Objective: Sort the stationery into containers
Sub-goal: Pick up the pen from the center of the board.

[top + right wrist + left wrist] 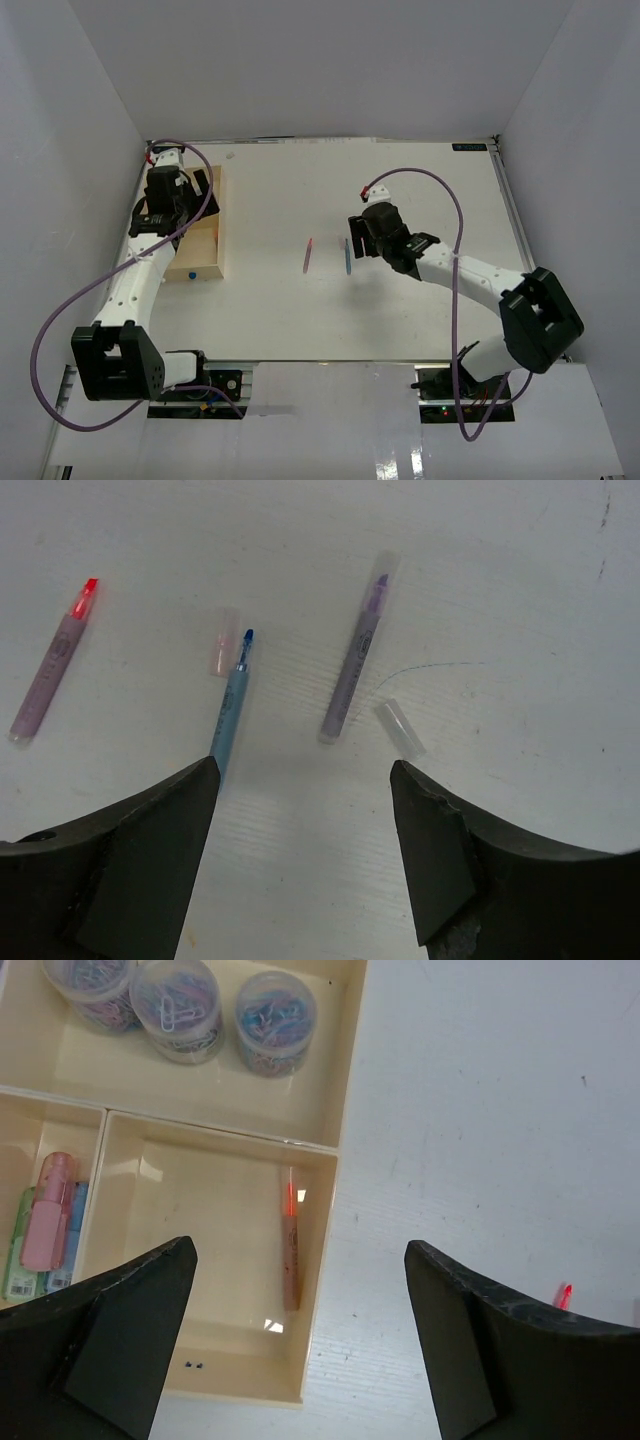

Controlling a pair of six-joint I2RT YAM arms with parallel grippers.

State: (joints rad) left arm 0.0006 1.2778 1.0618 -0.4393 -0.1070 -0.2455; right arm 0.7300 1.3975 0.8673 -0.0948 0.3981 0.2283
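My left fingers (110, 1340) are black. Cream tray (322, 1260), orange pen (291, 1260); white table (500, 600), blue pen (232, 700), purple pen (355, 660).

White arms (135, 285), black joints (540, 318), purple cables (456, 330)
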